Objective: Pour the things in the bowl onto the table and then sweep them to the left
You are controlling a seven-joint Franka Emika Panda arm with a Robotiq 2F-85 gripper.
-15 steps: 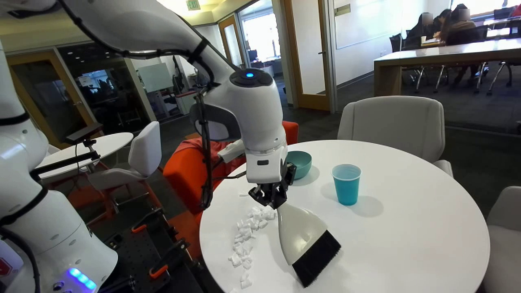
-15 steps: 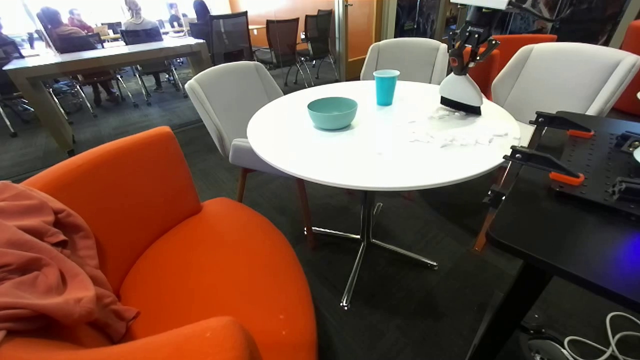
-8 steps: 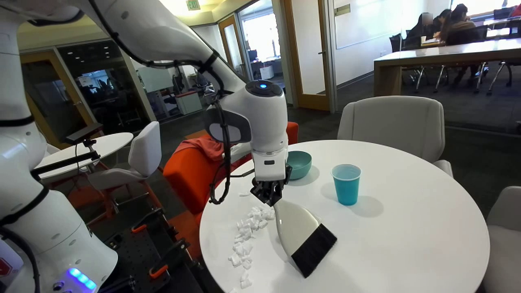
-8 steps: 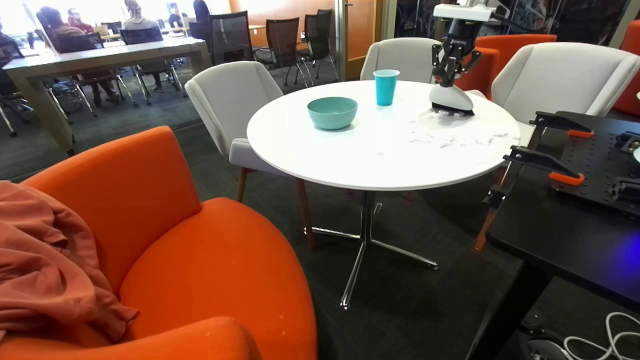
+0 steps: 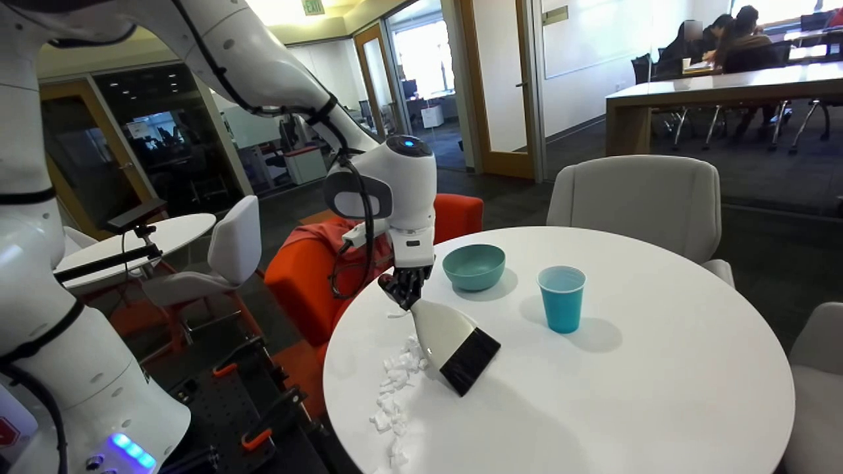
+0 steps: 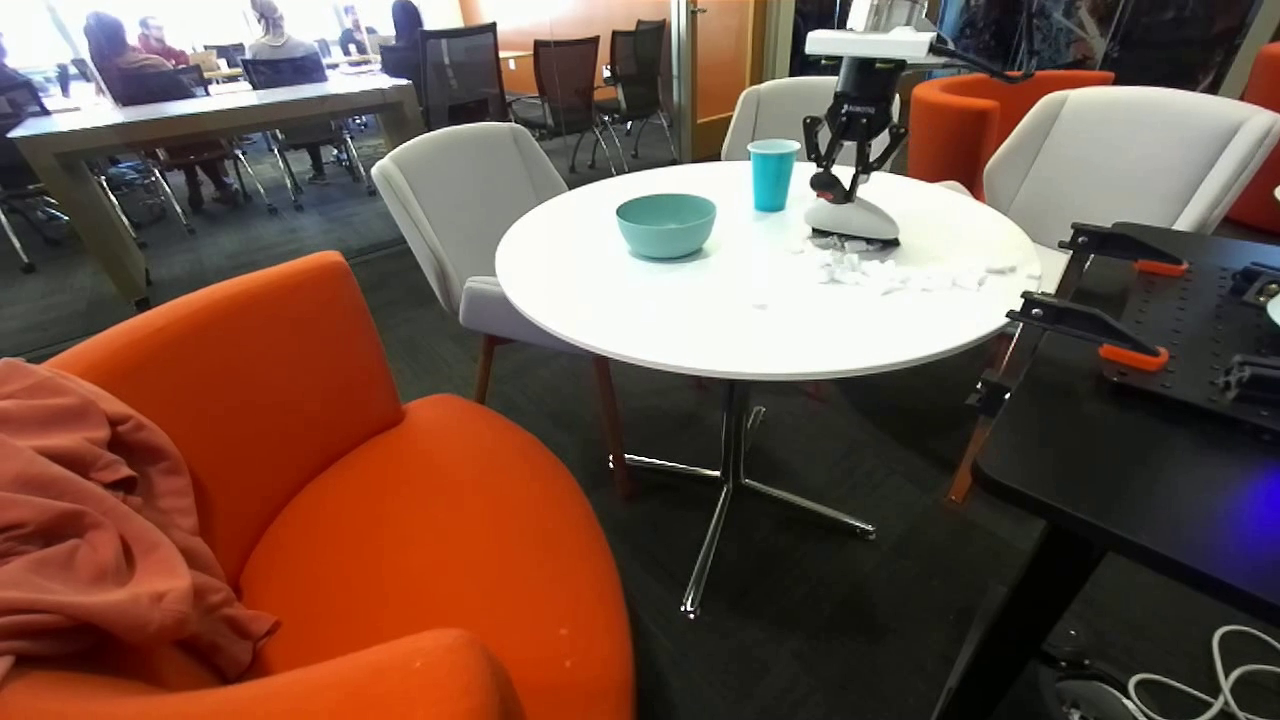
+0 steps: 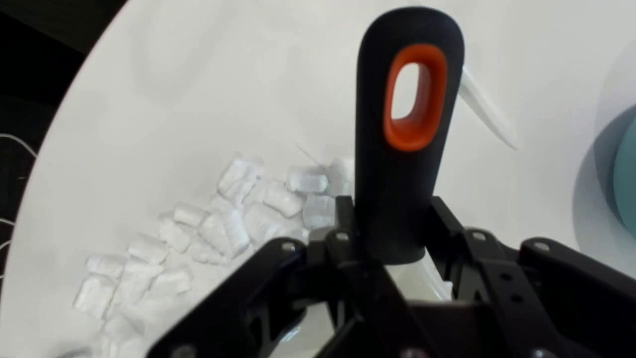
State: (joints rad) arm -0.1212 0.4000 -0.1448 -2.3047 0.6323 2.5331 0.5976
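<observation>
Okay, gripper [image 7: 390, 219] closed round the brush handle [image 7: 397, 174], white bits [image 7: 218, 233] between it and the table edge [image 7: 32, 199], wide tabletop [image 5: 658, 388] opposite.

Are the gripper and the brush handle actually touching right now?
Touching. The wrist view shows the gripper with its fingers against both sides of the black brush handle, no gap showing on either side.

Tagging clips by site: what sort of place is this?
Likely an office lounge or shared workspace: exit sign near the ceiling, black chairs in the background, orange armchair by the round table.
</observation>
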